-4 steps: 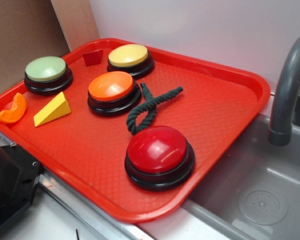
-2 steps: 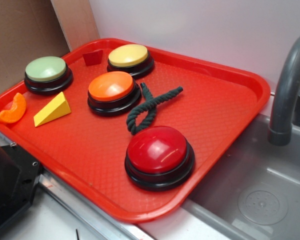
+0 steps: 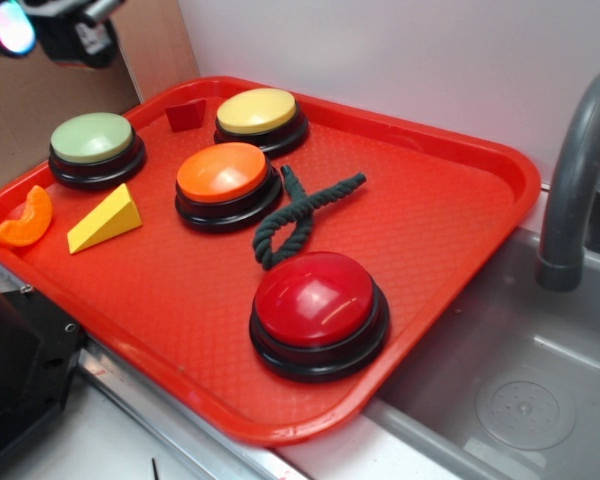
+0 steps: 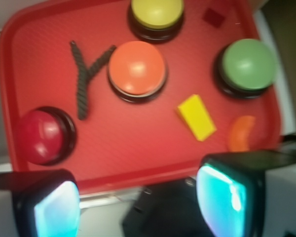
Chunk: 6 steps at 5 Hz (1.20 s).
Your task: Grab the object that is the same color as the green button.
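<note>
Black end effector (image 3: 42, 28) visible only at the top left corner of the exterior view, mostly cut off by the frame edge, raised high and touching nothing. One fingertip (image 3: 8, 25) glowing pale cyan-pink there. In the wrist view, two dark fingers with bright cyan pads (image 4: 56, 210) at the bottom edge, set wide apart with a clear gap between, nothing held. Pointed downward from above. Arm behind it out of sight.

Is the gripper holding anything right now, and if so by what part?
Nothing is held. The gripper is open and empty above the tray's near edge; the green rope lies untouched.
</note>
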Each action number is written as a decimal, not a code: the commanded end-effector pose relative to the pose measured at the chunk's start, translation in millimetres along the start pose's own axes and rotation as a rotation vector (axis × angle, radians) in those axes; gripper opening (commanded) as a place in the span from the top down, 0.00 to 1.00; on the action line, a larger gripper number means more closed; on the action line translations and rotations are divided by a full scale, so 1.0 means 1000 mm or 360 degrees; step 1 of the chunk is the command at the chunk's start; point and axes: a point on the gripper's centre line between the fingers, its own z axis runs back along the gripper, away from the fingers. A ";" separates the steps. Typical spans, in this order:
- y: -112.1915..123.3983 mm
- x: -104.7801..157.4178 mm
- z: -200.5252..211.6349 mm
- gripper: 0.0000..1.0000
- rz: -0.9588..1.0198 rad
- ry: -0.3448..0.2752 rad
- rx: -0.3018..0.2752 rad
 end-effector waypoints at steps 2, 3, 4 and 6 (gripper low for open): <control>-0.047 0.047 -0.076 0.00 0.0505 -0.0068 -0.0203; -0.053 0.047 -0.106 0.00 0.0441 -0.0041 -0.0235; -0.056 0.045 -0.133 0.00 0.0395 -0.0007 -0.0209; -0.063 0.046 -0.157 0.54 0.0414 0.0059 -0.0173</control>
